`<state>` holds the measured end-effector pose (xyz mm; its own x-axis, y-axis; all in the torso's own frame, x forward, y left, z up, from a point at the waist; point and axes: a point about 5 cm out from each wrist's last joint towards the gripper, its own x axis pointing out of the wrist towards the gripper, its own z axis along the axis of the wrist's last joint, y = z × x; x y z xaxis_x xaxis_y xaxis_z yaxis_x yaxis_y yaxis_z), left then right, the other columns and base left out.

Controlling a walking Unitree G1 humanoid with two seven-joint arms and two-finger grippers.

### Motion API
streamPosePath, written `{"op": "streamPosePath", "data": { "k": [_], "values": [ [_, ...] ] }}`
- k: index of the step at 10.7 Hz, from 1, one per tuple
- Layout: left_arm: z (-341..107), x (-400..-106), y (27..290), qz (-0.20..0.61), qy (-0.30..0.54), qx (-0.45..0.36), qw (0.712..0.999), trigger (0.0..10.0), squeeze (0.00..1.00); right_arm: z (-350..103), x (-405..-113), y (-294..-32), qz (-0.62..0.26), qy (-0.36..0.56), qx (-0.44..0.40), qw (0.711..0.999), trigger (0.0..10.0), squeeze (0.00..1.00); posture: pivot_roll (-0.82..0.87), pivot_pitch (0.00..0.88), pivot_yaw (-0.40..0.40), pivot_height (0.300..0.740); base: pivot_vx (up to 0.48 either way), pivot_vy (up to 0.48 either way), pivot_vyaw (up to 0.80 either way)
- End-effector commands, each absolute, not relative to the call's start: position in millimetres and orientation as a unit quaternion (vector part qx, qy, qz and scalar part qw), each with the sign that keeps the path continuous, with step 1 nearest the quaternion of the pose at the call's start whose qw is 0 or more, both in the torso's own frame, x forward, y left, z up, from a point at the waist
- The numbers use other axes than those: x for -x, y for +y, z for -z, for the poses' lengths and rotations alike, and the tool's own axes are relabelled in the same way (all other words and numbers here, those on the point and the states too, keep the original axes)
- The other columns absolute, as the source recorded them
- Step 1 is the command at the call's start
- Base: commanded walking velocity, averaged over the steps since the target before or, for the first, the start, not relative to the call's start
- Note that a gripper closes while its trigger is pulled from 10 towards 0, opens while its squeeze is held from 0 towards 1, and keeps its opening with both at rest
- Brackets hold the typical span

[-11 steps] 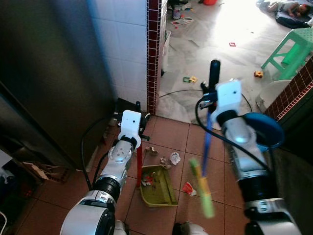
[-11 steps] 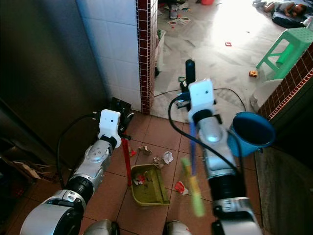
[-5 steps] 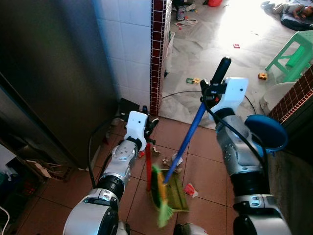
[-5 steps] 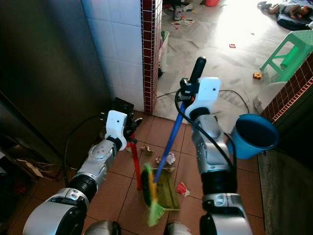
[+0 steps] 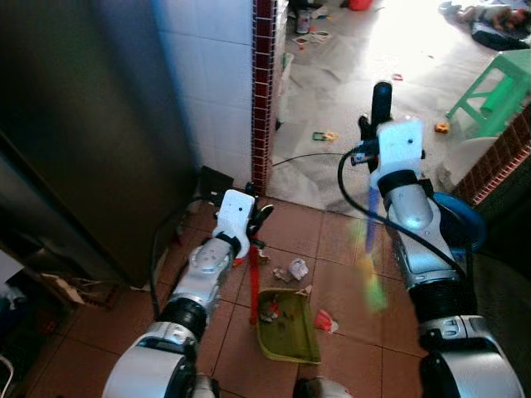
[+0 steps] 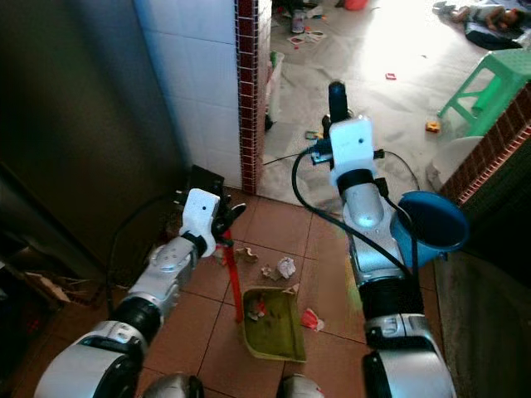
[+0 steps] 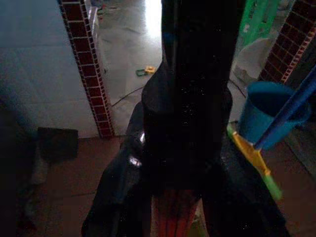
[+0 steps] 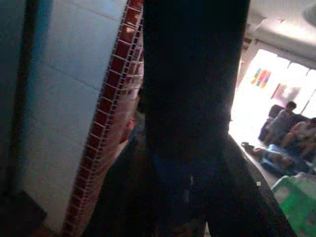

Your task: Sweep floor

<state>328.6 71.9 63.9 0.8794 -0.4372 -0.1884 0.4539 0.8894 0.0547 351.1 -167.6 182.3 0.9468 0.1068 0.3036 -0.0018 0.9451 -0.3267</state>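
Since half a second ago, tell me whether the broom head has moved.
Yes. The broom head swung off the green dustpan toward the robot's right, now blurred beside the blue bucket, held by the right gripper.

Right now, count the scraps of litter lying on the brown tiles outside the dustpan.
At least 5 that I can make out, including a white crumpled wad beyond the dustpan, a red scrap beside its right edge, and a brownish bit by the red handle. More may be hidden.

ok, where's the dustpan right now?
The green dustpan sits on the terracotta tiles low in the head views, between the two arms. Its red handle is held by the left gripper, with a red scrap beside it.
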Motion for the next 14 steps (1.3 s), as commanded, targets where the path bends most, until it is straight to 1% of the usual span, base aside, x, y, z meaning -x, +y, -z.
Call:
{"op": "streamPosePath", "data": {
  "k": [1,2,3,4,5,7,8,9,10,11,12,14],
  "values": [
    [-57,-326,80,0.230,0.103,-0.102,0.962,10.0,0.00,-186,-354,-161,-0.031,-0.177,0.170,0.969,10.0,0.00,-0.03,0.059,0.006,0.740,0.000,0.000,0.00],
    [-57,-325,81,0.230,0.103,-0.107,0.962,10.0,0.00,-180,-354,-162,-0.027,-0.168,0.178,0.969,10.0,0.00,-0.02,0.071,0.005,0.740,0.000,0.000,0.00],
    [-56,-321,81,0.234,0.112,-0.106,0.960,10.0,0.00,-164,-354,-165,-0.010,-0.132,0.168,0.977,10.0,0.00,0.00,0.088,0.002,0.740,0.000,0.000,0.00],
    [-54,-319,82,0.233,0.122,-0.122,0.957,10.0,0.00,-154,-355,-164,0.000,-0.109,0.151,0.983,10.0,0.00,0.00,0.100,0.005,0.740,0.000,0.000,0.00],
    [-55,-318,86,0.218,0.126,-0.138,0.958,10.0,0.00,-145,-356,-154,-0.001,-0.089,0.126,0.988,10.0,0.00,0.01,0.119,0.008,0.740,0.000,0.000,0.00],
    [-54,-316,91,0.216,0.138,-0.152,0.955,10.0,0.00,-134,-359,-132,-0.010,-0.056,0.070,0.996,10.0,0.00,0.02,0.130,0.011,0.740,0.000,0.000,0.00],
    [-54,-314,92,0.217,0.142,-0.144,0.955,10.0,0.00,-136,-361,-114,-0.028,-0.046,0.014,0.998,10.0,0.00,0.03,0.133,0.010,0.740,0.000,0.000,0.00],
    [-53,-312,91,0.213,0.147,-0.123,0.958,10.0,0.00,-144,-363,-101,-0.055,-0.054,-0.045,0.996,10.0,0.00,0.03,0.132,0.010,0.740,0.000,0.000,0.00],
    [-54,-312,91,0.212,0.147,-0.108,0.960,10.0,0.00,-150,-363,-98,-0.068,-0.063,-0.071,0.993,10.0,0.00,0.03,0.132,0.011,0.740,0.000,0.000,0.00],
    [-55,-311,91,0.212,0.145,-0.105,0.961,10.0,0.00,-169,-363,-95,-0.100,-0.093,-0.123,0.983,10.0,0.00,0.01,0.129,0.017,0.740,0.000,0.000,0.00],
    [-57,-311,91,0.211,0.142,-0.107,0.961,10.0,0.00,-179,-362,-95,-0.111,-0.108,-0.129,0.979,10.0,0.00,0.01,0.127,0.019,0.740,0.000,0.000,0.00],
    [-65,-315,93,0.205,0.119,-0.113,0.965,10.0,0.00,-198,-360,-95,-0.134,-0.152,-0.096,0.975,10.0,0.00,0.00,0.115,0.024,0.740,0.000,0.000,0.00]
  ]
}}
